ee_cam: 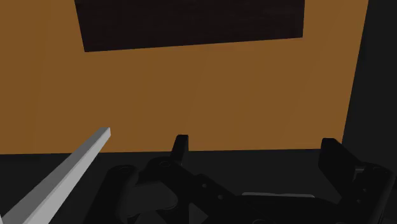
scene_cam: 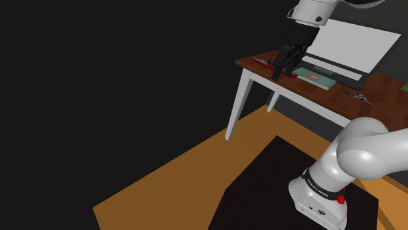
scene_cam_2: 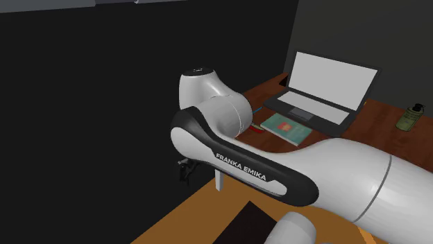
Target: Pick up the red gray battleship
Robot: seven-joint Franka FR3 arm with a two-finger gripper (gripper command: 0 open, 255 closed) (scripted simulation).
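Shoulder view: the gripper [scene_cam: 280, 72], fingers wide apart and empty, hangs just beside the battleship [scene_cam: 263, 62].

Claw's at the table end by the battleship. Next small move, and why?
Probably nudge the claw toward the shoulder view's left, over the red-gray battleship, before descending. The fingers stand apart with nothing between them, and the wrist view looks past the table at the floor and a white table leg, so the ship seems not yet lined up.
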